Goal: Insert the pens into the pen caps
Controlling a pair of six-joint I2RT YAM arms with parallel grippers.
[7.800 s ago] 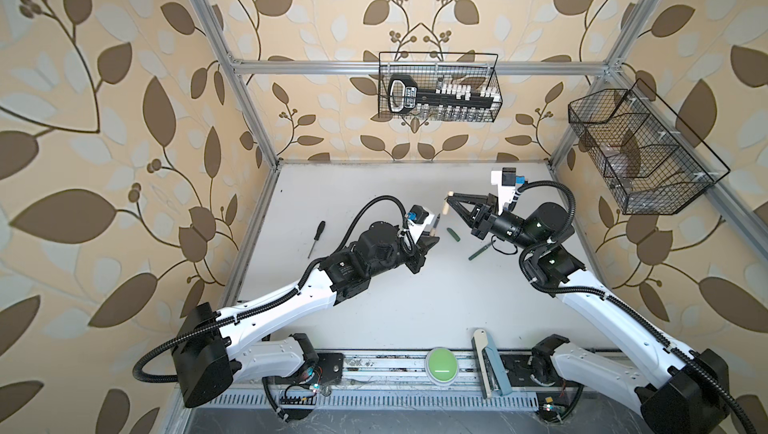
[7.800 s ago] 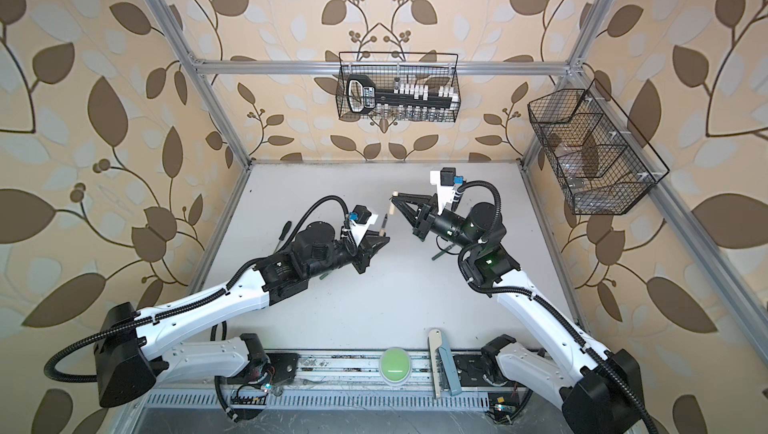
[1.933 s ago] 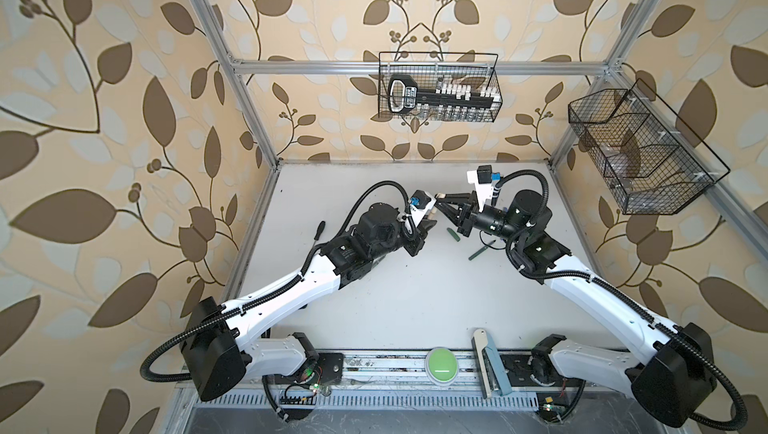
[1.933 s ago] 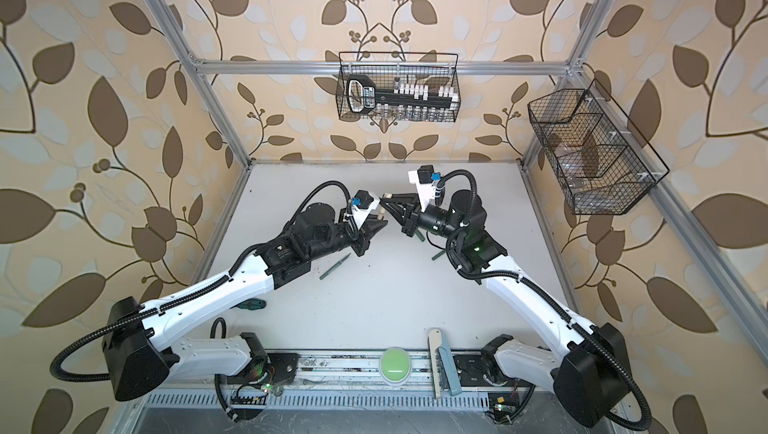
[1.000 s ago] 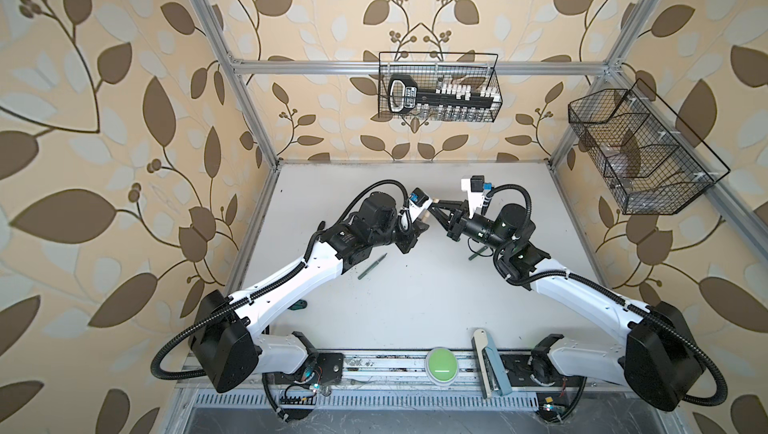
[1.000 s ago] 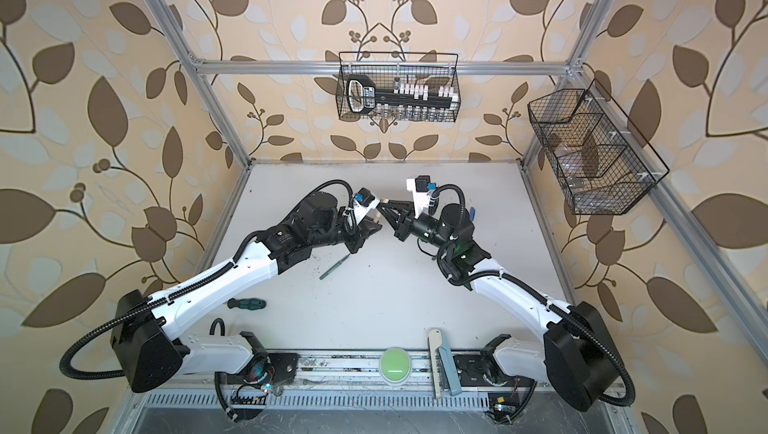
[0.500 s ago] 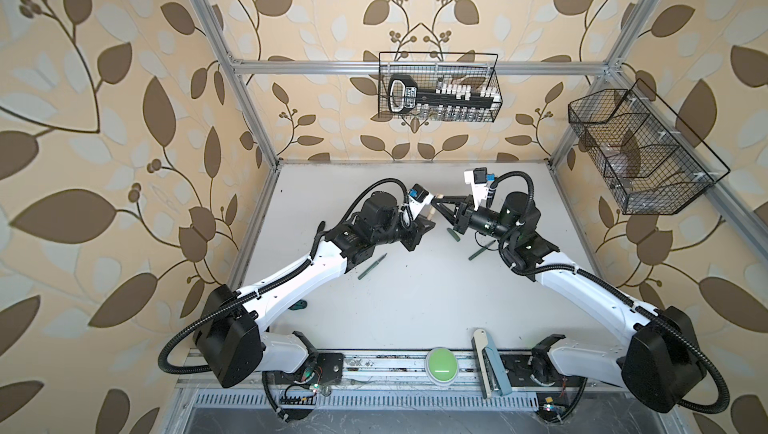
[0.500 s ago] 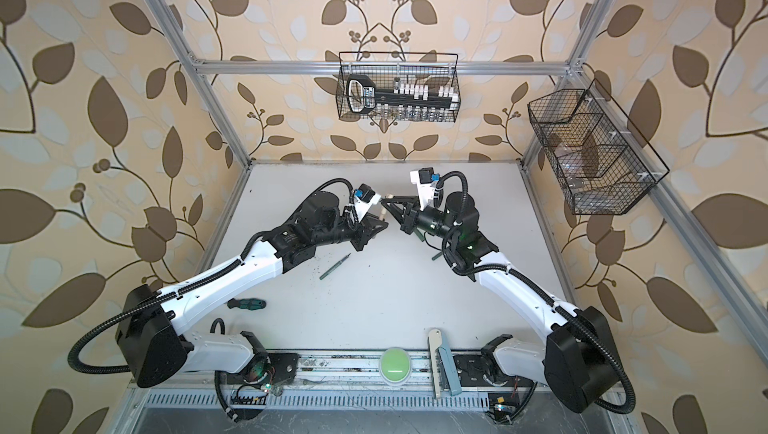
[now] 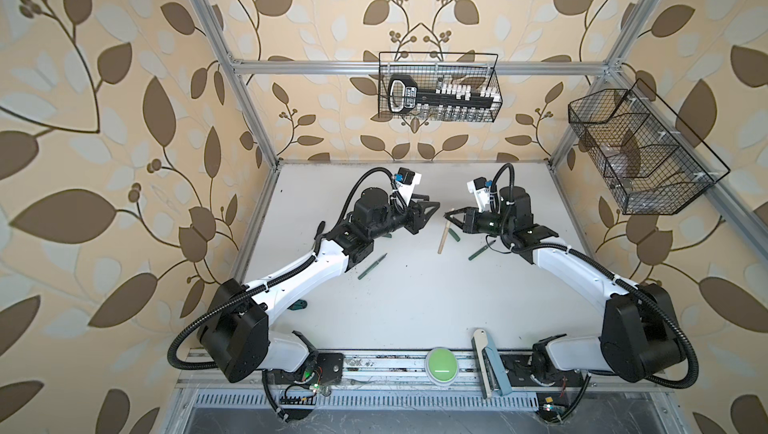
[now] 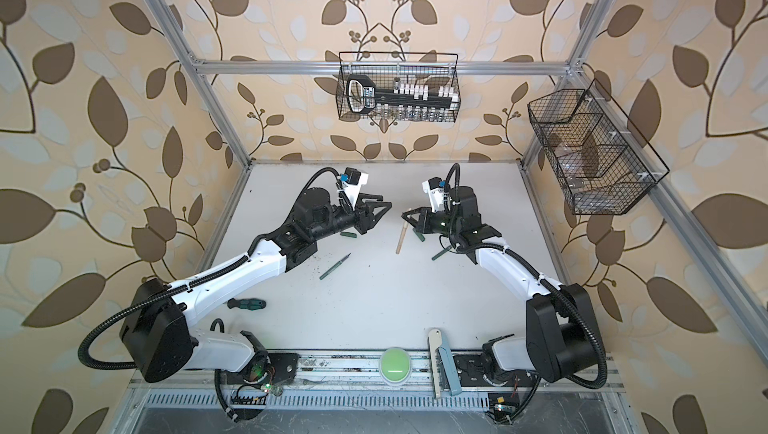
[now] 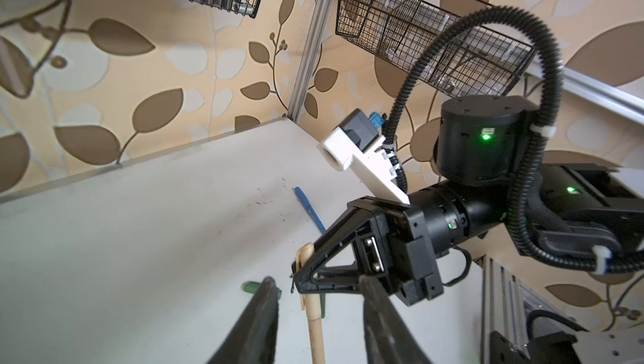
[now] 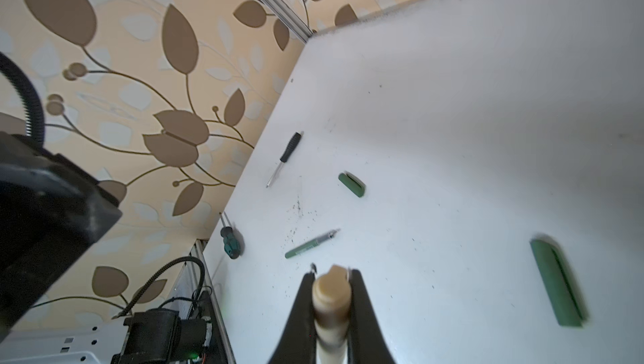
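The right gripper (image 9: 449, 217) is pinching the stubby beige plastic pen cap (image 12: 331, 292), and the slim beige marker pen (image 9: 443, 239) is hanging from it, slanting down toward the white tabletop (image 9: 415, 307); the left gripper (image 9: 432, 209) is standing spread and empty just beside the pen, not touching it; if the pen is sitting only loosely in the cap, it is risking sliding out and dropping; being gripped so near one end, it may also swing or twist during any move.

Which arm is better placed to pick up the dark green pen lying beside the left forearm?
Left. The left gripper is open and empty, and the slim dark green pen lies by its arm; the right gripper is shut on the slim beige pen.
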